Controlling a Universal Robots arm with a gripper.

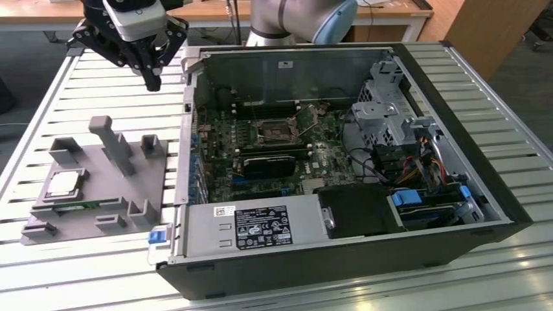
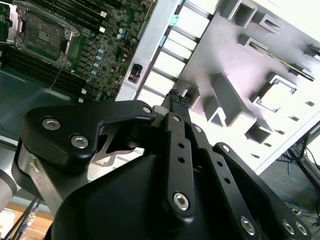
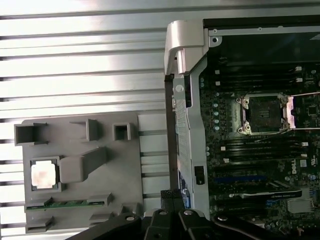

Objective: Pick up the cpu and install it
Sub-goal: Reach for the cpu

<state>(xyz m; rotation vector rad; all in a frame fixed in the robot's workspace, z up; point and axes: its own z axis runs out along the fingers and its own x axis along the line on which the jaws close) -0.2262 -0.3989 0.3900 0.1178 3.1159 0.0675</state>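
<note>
Pincer (image 1: 154,84) clenched, empty, pointing down beside case (image 1: 346,262) wall; cpu (image 1: 65,184) seated in grey fixture (image 1: 129,191).

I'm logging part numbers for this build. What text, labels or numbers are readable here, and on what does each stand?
No text can be quoted reliably.
White label on the power supply box: print too small to read.
Sticker on the case inner wall: too small to read.
Markings on the motherboard: too small to read.
Top of the cpu: no print can be made out.
</note>
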